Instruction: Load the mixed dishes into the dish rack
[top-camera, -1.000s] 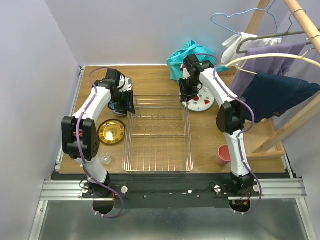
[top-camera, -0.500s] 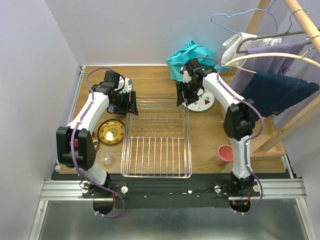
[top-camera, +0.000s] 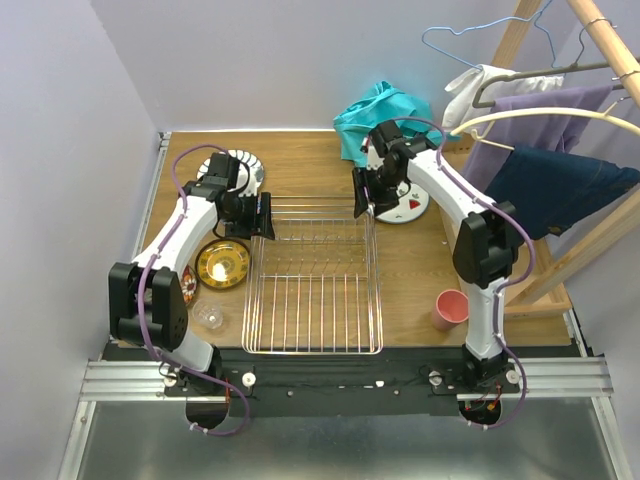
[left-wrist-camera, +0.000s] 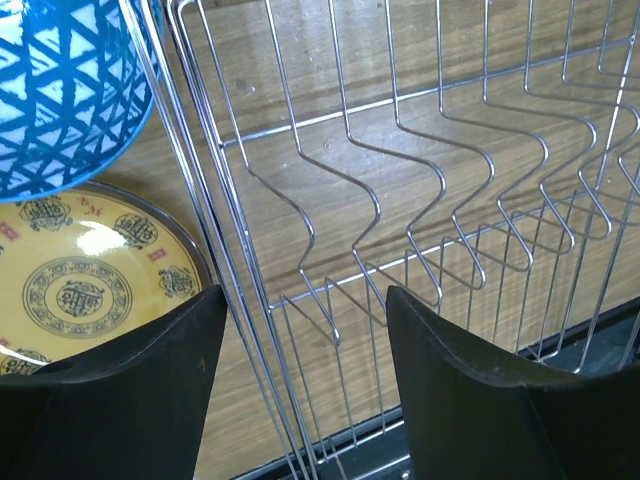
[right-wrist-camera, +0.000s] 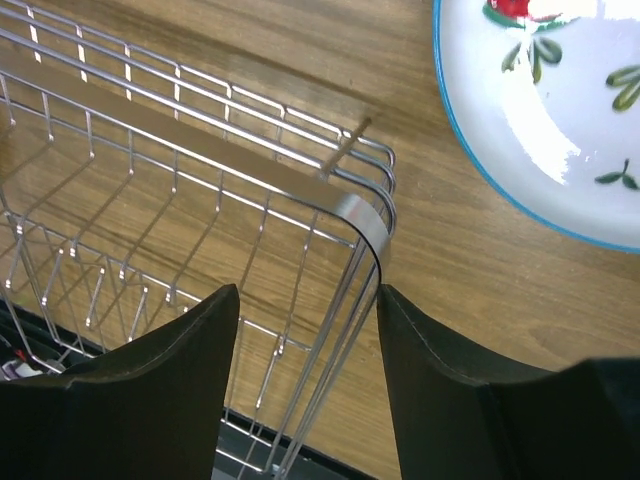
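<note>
The silver wire dish rack lies in the middle of the table with nothing in it. My left gripper is open at its far left corner, and the rack's left wall passes between the jaws. My right gripper is open at the far right corner, jaws astride the rim. The fruit-marked white plate lies right of it. The blue-striped plate, gold saucer, clear glass and a blue patterned bowl are left of the rack. The pink cup stands at the right.
A teal cloth is bunched at the table's back edge behind my right arm. A wooden clothes frame with hangers and hung garments overhangs the right side. The gold saucer lies close against the rack's left wall.
The rack has slid toward the near edge and squared up. My left arm has drawn back, uncovering the blue-striped plate. My right gripper stays at the far right corner.
</note>
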